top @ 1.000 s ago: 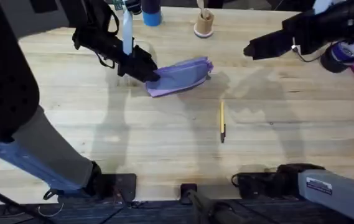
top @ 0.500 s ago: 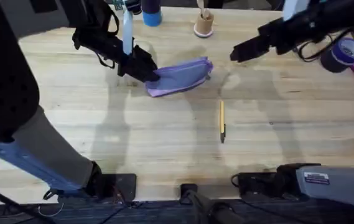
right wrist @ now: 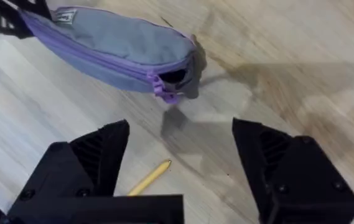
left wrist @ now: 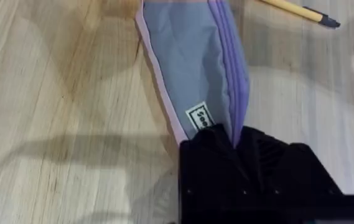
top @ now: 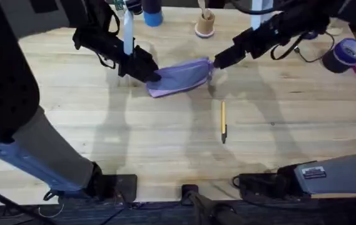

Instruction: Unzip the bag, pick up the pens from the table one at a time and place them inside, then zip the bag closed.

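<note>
The soft purple fabric bag lies on the wooden surface, its end pinched by the left fingers. The right fingers, spread wide, should grab the zipper tab gently.

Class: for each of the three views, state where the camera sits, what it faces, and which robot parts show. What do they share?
Overhead: above the bases, facing the table, both arms.
Left wrist: on the left pincer, shut on the bag.
Right wrist: above the open right pincer, facing the bag's zipper end.
Shared: bag and pen.
</note>
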Robot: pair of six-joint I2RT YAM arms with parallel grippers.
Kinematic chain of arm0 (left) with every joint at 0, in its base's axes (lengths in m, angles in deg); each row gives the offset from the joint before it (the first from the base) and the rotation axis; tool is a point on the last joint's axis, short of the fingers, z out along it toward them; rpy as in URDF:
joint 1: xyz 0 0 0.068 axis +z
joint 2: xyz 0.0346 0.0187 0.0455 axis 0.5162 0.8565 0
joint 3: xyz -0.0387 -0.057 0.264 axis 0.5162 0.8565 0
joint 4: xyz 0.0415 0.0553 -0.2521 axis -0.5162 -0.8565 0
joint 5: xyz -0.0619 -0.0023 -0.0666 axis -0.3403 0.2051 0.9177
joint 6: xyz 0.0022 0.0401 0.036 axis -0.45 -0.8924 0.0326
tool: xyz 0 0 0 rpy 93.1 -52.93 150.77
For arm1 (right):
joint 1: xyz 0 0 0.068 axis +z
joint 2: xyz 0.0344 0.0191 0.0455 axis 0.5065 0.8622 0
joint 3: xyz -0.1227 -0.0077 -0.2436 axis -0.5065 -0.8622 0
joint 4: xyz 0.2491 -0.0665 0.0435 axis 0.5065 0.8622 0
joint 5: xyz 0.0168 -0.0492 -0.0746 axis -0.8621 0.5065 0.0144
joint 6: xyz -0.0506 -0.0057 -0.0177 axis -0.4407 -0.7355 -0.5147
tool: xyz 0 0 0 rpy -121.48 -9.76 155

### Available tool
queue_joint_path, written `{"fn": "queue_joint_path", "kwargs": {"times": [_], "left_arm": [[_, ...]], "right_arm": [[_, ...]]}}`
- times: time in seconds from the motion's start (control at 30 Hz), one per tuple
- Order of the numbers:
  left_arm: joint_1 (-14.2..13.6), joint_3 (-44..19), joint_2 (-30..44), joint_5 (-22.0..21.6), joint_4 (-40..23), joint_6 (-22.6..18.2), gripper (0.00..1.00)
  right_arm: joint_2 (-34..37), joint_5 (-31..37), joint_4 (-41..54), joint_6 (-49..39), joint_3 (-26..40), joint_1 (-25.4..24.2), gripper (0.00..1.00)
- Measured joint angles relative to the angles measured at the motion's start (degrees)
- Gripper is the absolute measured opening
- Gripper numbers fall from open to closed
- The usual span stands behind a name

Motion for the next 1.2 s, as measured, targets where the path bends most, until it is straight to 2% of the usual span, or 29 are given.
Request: {"fn": "queue_joint_path", "kwargs": {"times": [0.23, 0.6, 0.9, 0.97, 1.07, 1.2], "left_arm": [[0.0, 0.0, 0.0, 0.0, -0.1, 0.0, 0.043], [0.0, 0.0, 0.0, 0.0, -0.1, 0.0, 0.043], [0.0, 0.0, 0.0, 0.0, -0.1, 0.0, 0.043], [0.0, 0.0, 0.0, 0.0, -0.1, 0.0, 0.043], [0.0, 0.0, 0.0, 0.0, -0.1, 0.0, 0.043], [0.0, 0.0, 0.0, 0.0, -0.1, 0.0, 0.043]], "right_arm": [[4.2, 0.0, -0.4, 0.0, 0.0, 0.4, 0.996], [5.0, 0.0, -4.2, -0.2, 0.0, 4.3, 0.996], [7.0, 0.0, -4.7, -0.4, 0.0, 4.6, 0.989], [7.4, 0.0, -4.7, -0.5, 0.0, 4.6, 0.916], [7.5, 0.0, -4.8, -0.6, 0.0, 4.6, 0.691], [7.5, 0.0, -5.1, -0.7, 0.0, 4.6, 0.521]]}}
